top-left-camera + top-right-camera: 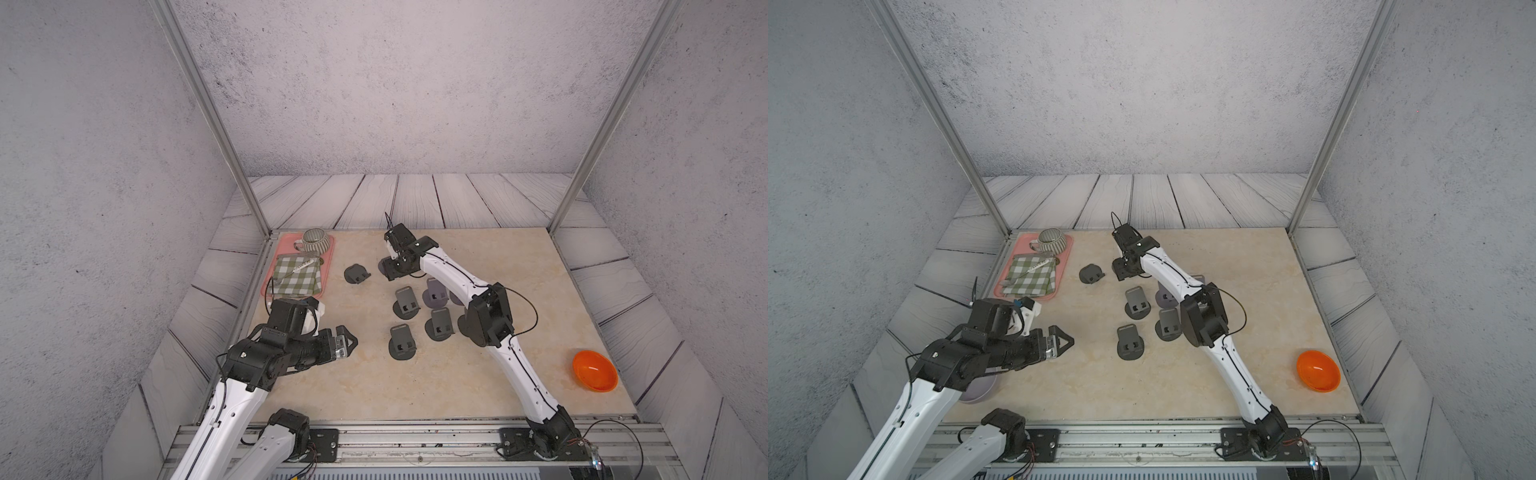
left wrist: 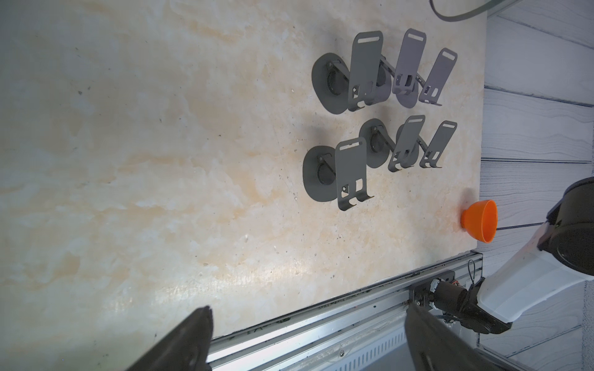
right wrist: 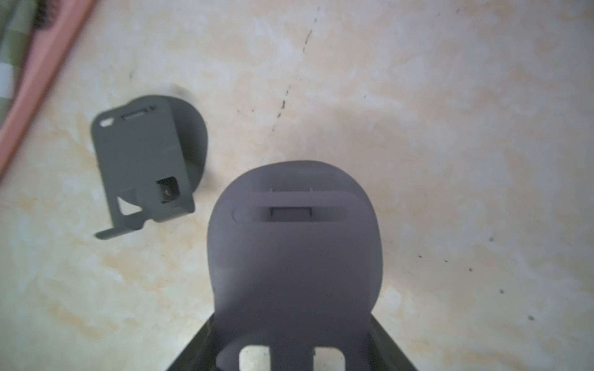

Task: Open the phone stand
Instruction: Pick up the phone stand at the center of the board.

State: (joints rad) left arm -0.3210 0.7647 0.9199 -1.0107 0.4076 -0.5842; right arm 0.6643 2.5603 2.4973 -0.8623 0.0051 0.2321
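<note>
Trouble looms at the far middle of the table [image 1: 498, 257], where we see the right gripper [image 1: 392, 270] clamped on the folded phone stand [image 3: 292, 257], the left gripper [image 1: 349, 341] wide and empty: unpinned, we judge, its base may lift instead of unfolding.

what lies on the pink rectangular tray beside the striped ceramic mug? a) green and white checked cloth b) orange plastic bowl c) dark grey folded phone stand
a: in both top views the green and white checked cloth lies on the pink rectangular tray, on the near side of the striped ceramic mug.
</note>
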